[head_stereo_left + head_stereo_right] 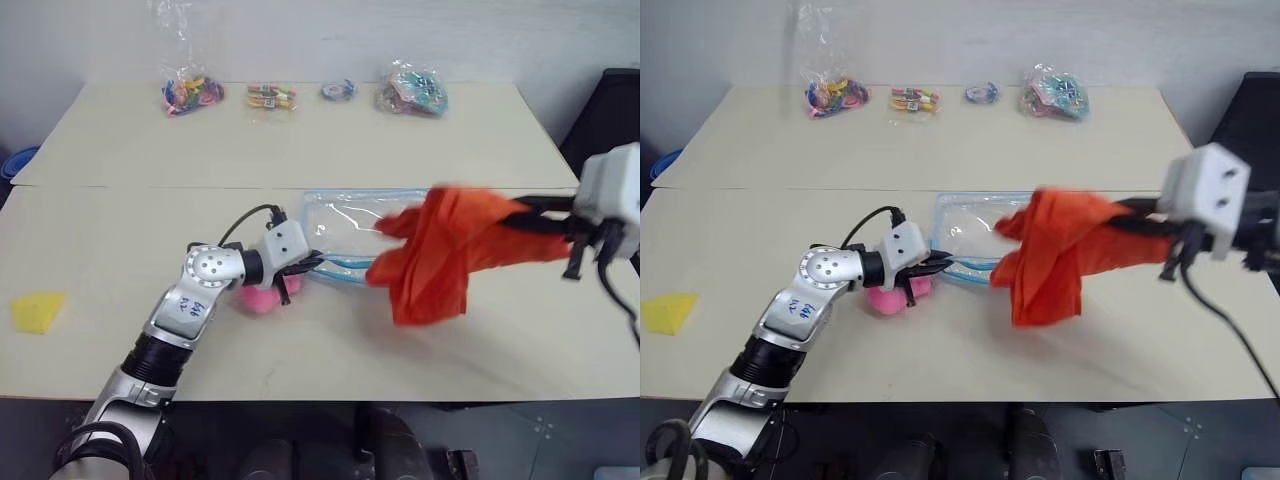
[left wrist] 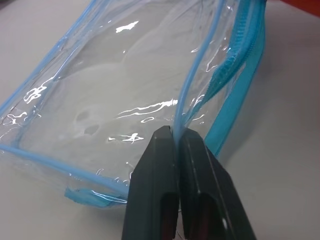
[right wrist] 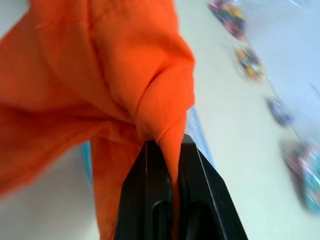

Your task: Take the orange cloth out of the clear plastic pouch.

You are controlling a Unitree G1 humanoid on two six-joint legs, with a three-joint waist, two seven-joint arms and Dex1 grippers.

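While the orange cloth (image 1: 440, 250) hangs in the air, clear of the counter (image 1: 300, 340), its bunched upper end is clamped between the two black fingers (image 3: 150, 200) of the right claw (image 3: 172, 150), which is closed tight on a fold of the fabric. The cloth droops from that claw in loose folds, its lower edge hanging above the counter just in front of the pouch's right end, and part of it overlaps the pouch as seen from the head camera. The clear plastic pouch (image 1: 345, 225) lies flat on the counter, empty, with its light-blue zipper edging (image 2: 235, 75) visible along the rim. The left claw (image 2: 176, 137) is closed on the pouch's near-left edge, its fingers (image 2: 150, 190) pinching a thin strip of clear plastic and blue trim between them. A small pink plush toy (image 1: 262, 297) sits on the counter directly under the left wrist, just beside the pouch's corner. A yellow wedge (image 1: 38, 310) lies well apart at the counter's near-left edge. Along the far side of the counter stand four small clear bags of colourful items (image 1: 192, 92) in a row, well apart from the pouch.
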